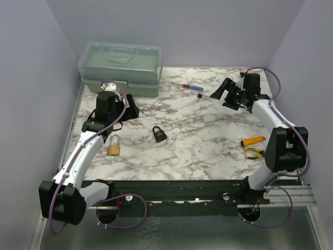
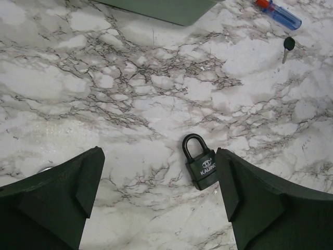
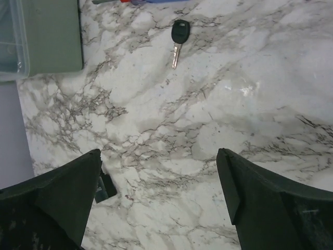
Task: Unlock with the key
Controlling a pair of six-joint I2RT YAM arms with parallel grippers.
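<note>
A lidded green box [image 1: 120, 69] sits at the far left corner of the marble counter [image 1: 197, 151], with a red-and-blue screwdriver [image 1: 188, 86] just to its right. Yellow-handled pliers [image 1: 253, 145] lie near the right edge, and a brass padlock [image 1: 114, 147] near the left.

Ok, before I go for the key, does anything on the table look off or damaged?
Nothing stands out. The black padlock lies flat with its shackle shut, the key lies loose near the screwdriver, and neither looks damaged. One thing to watch: a second, brass padlock sits beside the left arm.
</note>
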